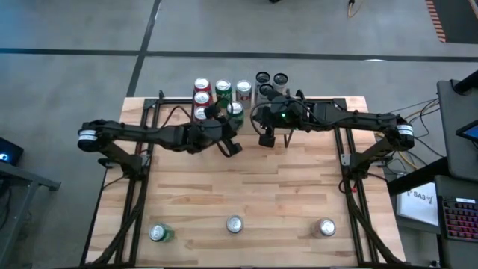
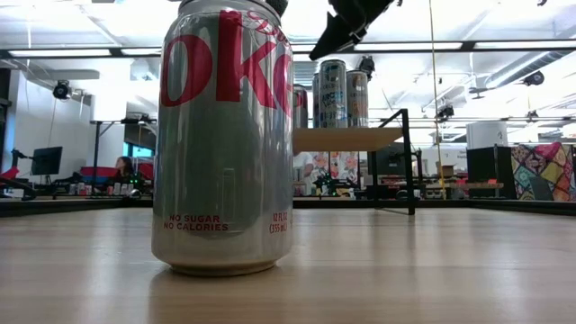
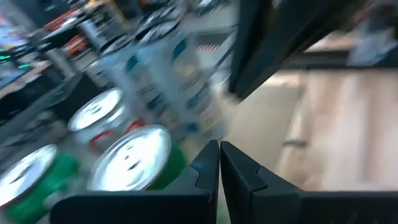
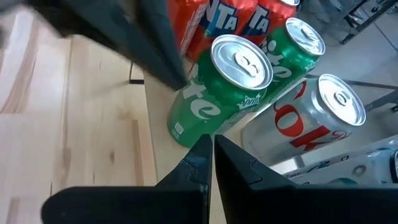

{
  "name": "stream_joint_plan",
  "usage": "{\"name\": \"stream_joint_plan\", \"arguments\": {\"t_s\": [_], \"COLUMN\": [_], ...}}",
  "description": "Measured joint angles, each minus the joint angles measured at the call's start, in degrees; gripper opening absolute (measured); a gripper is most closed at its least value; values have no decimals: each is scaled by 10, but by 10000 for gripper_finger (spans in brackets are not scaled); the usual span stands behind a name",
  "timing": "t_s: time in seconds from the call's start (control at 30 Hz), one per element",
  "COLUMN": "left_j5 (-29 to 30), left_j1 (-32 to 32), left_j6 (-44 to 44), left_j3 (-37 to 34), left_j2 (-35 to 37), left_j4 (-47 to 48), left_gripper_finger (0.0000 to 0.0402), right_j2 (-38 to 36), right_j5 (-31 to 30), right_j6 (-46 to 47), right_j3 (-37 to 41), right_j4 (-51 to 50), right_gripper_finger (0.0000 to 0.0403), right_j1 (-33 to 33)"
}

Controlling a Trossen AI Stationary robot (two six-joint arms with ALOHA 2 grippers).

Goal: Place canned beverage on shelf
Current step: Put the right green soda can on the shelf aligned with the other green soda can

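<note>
The shelf (image 2: 346, 139) stands at the table's far edge and carries several upright cans: red (image 1: 202, 86), green (image 1: 222, 88), silver (image 1: 243, 90) and tall pale ones (image 1: 271, 79). Three more cans stand on their bases along the near edge: green (image 1: 158, 233), a silver Diet Coke (image 1: 235, 224) (image 2: 225, 135), and another silver one (image 1: 326, 227). My left gripper (image 1: 232, 147) (image 3: 219, 163) hovers shut just in front of the shelf's cans. My right gripper (image 1: 267, 140) (image 4: 211, 155) hovers shut beside it, also in front of the shelf's cans. Neither holds anything.
The black arm frames (image 1: 138, 172) (image 1: 351, 168) run along the table's left and right sides. Bare tabletop (image 1: 246, 183) lies between the shelf and the near row of cans. A desk with equipment (image 1: 448, 187) stands beyond the right edge.
</note>
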State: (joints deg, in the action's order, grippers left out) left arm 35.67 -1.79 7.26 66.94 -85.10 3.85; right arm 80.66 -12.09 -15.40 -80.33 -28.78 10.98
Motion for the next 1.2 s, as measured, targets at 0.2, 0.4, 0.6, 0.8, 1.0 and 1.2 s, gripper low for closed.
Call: {"name": "stream_joint_plan", "arguments": {"t_s": [0.2, 0.4, 0.6, 0.8, 1.0, 1.2], "left_j5": [-15, 61, 95, 104, 154, 159], "left_j1": [1, 1, -1, -1, -1, -1], "left_j6": [-7, -8, -8, -9, -19, -28], "left_j3": [-2, -2, -2, -2, -2, -2], "left_j2": [-31, -57, -65, -65, -64, -63], "left_j4": [-69, -84, -85, -86, -78, -76], "left_gripper_finger": [0, 0, 0, 0, 0, 0], "right_j2": [0, -4, -9, -11, -11, -11], "right_j5": [0, 0, 0, 0, 0, 0], "right_j6": [5, 5, 5, 4, 4, 7], "right_j3": [0, 0, 0, 0, 0, 0], "right_j4": [-12, -28, -29, -29, -30, -31], "right_gripper_finger": [9, 9, 9, 9, 9, 9], "right_j1": [0, 0, 0, 0, 0, 0]}}
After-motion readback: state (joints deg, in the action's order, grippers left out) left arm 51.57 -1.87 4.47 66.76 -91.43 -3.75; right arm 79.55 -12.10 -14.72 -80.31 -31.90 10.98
